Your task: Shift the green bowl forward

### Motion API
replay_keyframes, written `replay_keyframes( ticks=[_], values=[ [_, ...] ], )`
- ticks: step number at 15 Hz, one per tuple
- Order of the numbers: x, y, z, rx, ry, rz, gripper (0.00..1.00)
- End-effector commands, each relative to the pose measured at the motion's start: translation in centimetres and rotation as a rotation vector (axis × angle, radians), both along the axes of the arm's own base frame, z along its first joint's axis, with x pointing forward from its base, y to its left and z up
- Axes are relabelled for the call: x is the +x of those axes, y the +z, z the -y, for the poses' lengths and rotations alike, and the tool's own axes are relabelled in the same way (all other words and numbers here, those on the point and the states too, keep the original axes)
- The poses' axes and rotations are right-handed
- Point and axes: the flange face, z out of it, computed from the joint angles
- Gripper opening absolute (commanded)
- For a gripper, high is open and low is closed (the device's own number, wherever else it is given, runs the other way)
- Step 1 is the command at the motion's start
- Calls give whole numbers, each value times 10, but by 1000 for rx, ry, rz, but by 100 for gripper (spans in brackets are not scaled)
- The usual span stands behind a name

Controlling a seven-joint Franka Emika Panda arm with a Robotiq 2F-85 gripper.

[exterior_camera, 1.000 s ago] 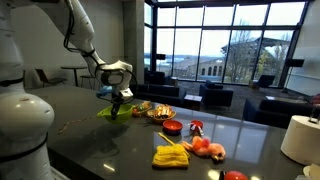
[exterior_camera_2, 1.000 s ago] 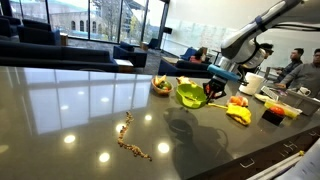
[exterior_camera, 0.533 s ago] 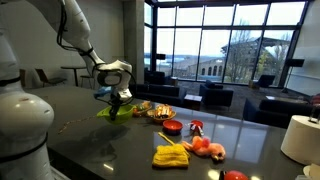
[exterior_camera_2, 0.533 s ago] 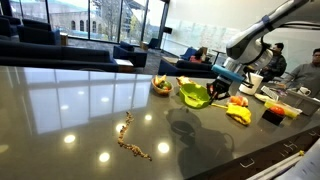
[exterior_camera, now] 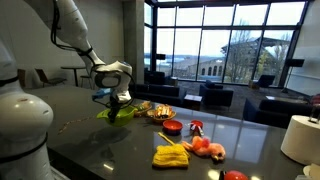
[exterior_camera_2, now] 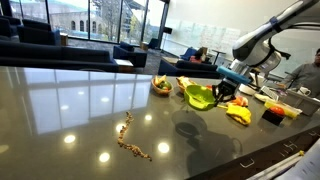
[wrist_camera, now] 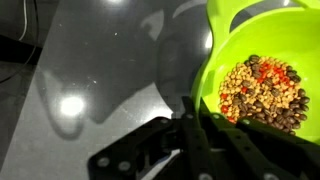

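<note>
Dark, glossy stone-like surface (exterior_camera_2: 70, 105) fills most of both exterior views and mirrors the ceiling lights. Over it reaches the white Panda arm (exterior_camera: 72, 30), bent down toward the middle of the scene. Below its wrist sits the green bowl (exterior_camera_2: 199, 96), tilted and apparently raised just off the surface, with its reflection underneath. The gripper (exterior_camera_2: 226, 91) has closed its fingers over the bowl's rim, one inside and one outside, as the wrist view shows (wrist_camera: 196, 125). Just beside the bowl lies a yellowish basket of mixed food (exterior_camera: 160, 112), and nearer the camera a small red bowl (exterior_camera: 172, 127) stands apart. Brown and red beans (wrist_camera: 262, 92) lie heaped in the green bowl.
</note>
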Motion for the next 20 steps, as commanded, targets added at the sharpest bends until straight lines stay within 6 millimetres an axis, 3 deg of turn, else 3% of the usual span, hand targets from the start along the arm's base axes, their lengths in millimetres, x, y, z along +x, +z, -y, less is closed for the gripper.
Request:
replay_keyframes(
  ticks=[1, 12, 20],
  values=[
    [-9, 0, 1, 20, -25, 33, 1],
    [-7, -20, -2, 32, -45, 2, 1],
    [-6, -51, -2, 38, -38, -60, 1]
  ],
)
